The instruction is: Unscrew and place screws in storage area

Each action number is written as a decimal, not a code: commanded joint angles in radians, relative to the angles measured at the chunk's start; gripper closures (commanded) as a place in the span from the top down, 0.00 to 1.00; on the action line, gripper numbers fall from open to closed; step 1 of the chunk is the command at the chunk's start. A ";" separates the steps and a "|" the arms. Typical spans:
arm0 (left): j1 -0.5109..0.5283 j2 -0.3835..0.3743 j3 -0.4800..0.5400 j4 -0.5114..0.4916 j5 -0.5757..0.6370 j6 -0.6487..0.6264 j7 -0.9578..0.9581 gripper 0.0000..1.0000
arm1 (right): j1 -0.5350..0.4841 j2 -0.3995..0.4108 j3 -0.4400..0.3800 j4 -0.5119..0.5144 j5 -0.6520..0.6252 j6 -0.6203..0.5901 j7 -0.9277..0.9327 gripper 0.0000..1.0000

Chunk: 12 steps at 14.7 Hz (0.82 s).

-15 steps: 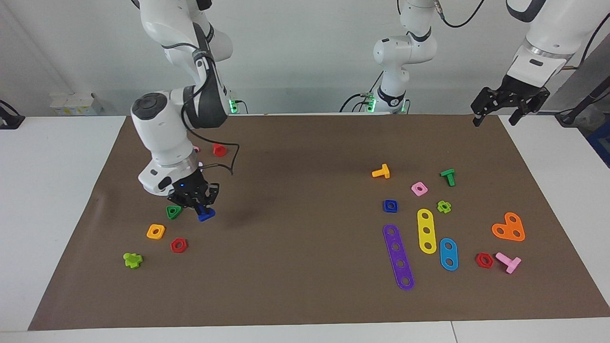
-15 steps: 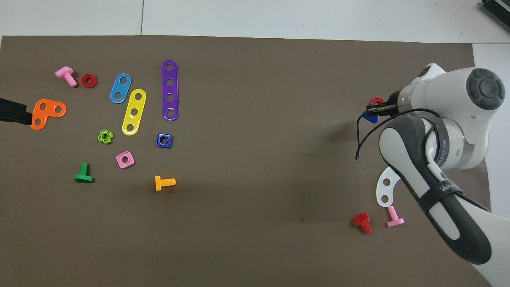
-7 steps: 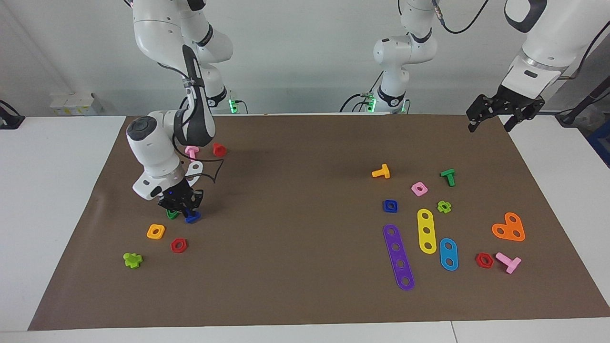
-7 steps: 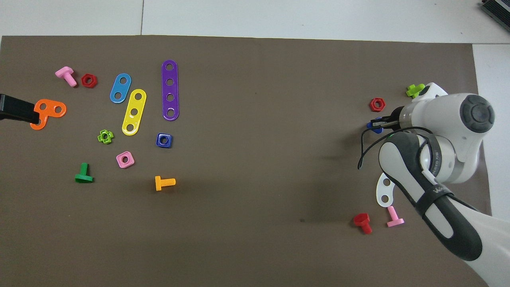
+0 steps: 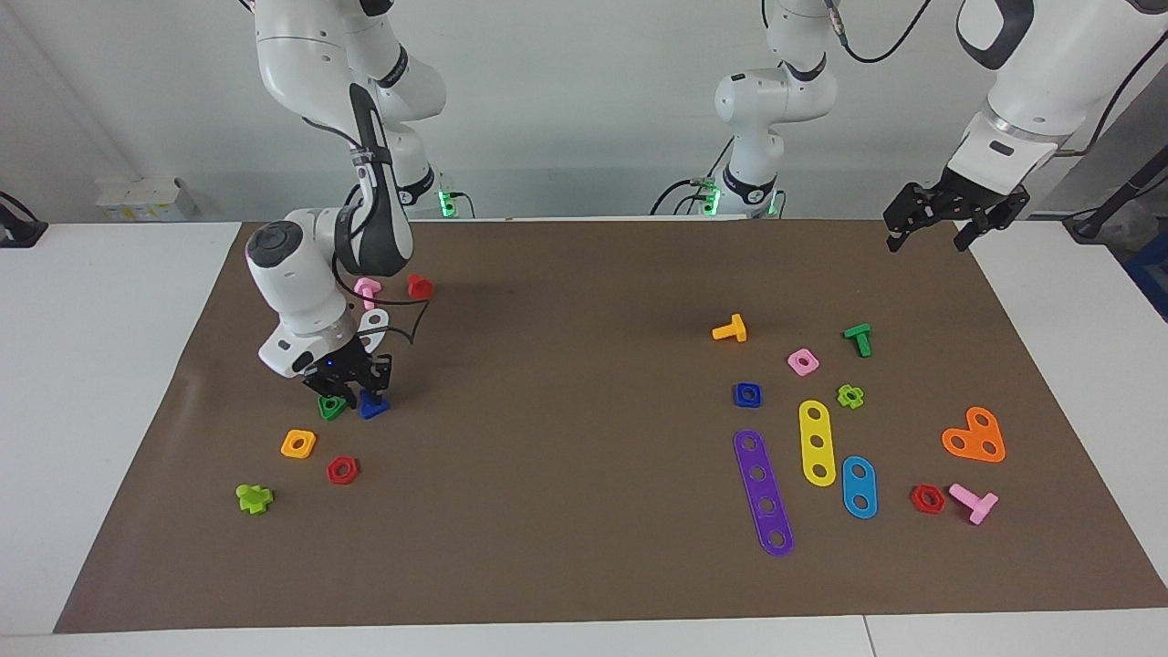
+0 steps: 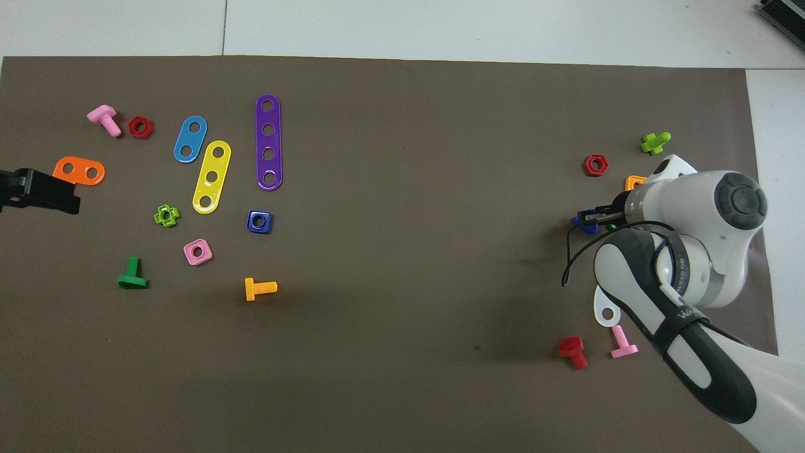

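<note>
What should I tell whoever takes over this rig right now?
Right hand: opening around the blue bolt, low over the mat beside the green nut, at the right arm's end.
Left hand: open, raised, waiting over the left arm's end.
Done: bolt is free and carried to the parts there.
Left: release it, lift clear.

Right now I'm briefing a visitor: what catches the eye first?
The right gripper is low over the mat at the right arm's end, at the dark-blue bolt beside a green triangular nut. The left gripper waits high over the mat's left edge.
</note>
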 commanded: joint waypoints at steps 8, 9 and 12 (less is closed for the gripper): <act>-0.012 -0.032 -0.004 -0.036 -0.013 -0.002 -0.010 1.00 | -0.018 -0.161 -0.011 0.366 -0.183 -0.530 0.237 1.00; -0.012 -0.032 -0.004 -0.036 -0.013 -0.002 -0.010 1.00 | -0.024 -0.184 -0.011 0.396 -0.185 -0.588 0.239 1.00; -0.009 -0.036 -0.004 -0.042 -0.013 -0.002 -0.008 1.00 | -0.049 -0.198 -0.009 0.558 -0.186 -0.804 0.238 1.00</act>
